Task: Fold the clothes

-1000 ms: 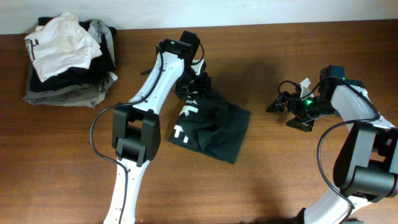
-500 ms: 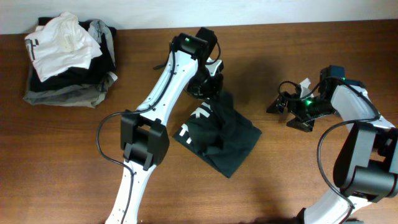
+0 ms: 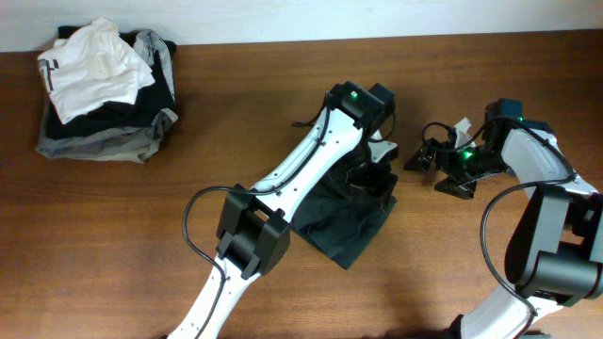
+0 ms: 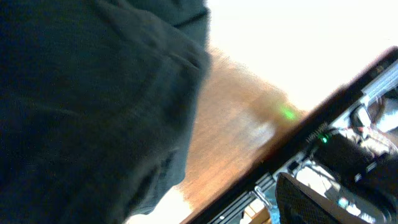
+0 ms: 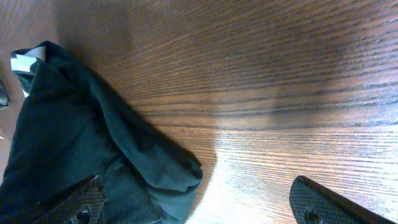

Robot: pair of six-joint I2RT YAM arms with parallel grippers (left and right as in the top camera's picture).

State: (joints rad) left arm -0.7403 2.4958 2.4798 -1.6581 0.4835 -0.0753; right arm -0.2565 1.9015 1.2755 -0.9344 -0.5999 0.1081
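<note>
Overhead view shows the black T-shirt (image 3: 344, 217) lying bunched and creased on the table (image 3: 471, 273), right of centre, not spread flat. The left gripper (image 3: 375, 177) is above the shirt's upper right corner. Its jaws are parted, not pinching fabric, though the left wrist view is blurred and filled with dark cloth. The right gripper (image 3: 419, 158) waits just beside that corner, apart from the shirt. In the right wrist view its 2 fingertips (image 5: 81, 199) stand spread wide, with nothing gripped.

Hazards from this position:
1. Arm contact. Both grippers are close together, so a right-arm approach to the shirt edge could strike the left wrist.
2. Trapped creases. Folding the fabric as it lies would likely lock in the wrinkles and give an uneven fold.
3. Multi-layer pinch. The edge nearest the right gripper is doubled over, so a grasp there may take 2 layers and drag the whole garment.

No lettering or brand can be read. A small white patch (image 5: 22, 60) shows at the shirt's far corner; it is illegible. A pile of garments (image 3: 104, 89) sits at the table's far left.
</note>
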